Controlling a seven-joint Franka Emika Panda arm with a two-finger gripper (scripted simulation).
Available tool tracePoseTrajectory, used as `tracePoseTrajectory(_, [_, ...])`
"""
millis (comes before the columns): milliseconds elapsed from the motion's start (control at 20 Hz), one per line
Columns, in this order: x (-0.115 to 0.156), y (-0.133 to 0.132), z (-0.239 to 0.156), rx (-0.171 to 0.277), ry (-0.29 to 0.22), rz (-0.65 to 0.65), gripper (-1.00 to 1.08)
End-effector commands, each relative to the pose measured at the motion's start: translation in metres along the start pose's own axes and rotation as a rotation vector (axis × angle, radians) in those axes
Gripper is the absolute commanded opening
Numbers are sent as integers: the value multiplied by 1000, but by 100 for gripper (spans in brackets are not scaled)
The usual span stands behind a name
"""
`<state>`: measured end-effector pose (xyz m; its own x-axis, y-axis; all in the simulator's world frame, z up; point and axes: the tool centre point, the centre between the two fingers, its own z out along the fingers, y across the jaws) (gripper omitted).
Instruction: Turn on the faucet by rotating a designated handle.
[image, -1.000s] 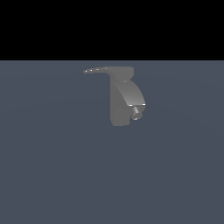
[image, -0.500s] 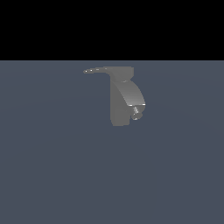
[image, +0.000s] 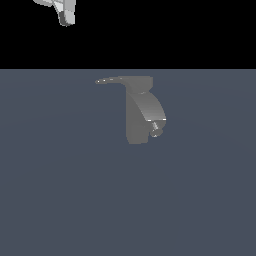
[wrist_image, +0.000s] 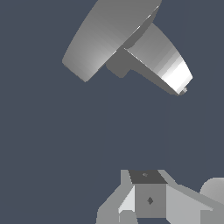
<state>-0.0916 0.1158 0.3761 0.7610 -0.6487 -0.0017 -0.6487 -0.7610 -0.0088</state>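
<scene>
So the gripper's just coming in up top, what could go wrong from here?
The gripper sits high, well off the handle toward the exterior view's left; a poor descent could miss the thin tapering blade. It might also strike the faucet cap or spout instead. Whether the jaws are open cannot be told.

pincer (image: 64, 15) up left, well apart from faucet (image: 139, 115)

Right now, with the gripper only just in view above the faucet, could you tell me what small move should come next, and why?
Probably lower the gripper toward the tapered tip of the handle. In the exterior view it hangs well above the faucet, off to that view's left, touching nothing. The handle projects toward that same side, so a descent there should bring the fingers beside the blade.
</scene>
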Motion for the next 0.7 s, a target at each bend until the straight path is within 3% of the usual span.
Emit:
tracePoseTrajectory(0, [8,-13,9,1,0,52,-100])
tracePoseTrajectory(650, [59,-69,53,0,1,320,-100])
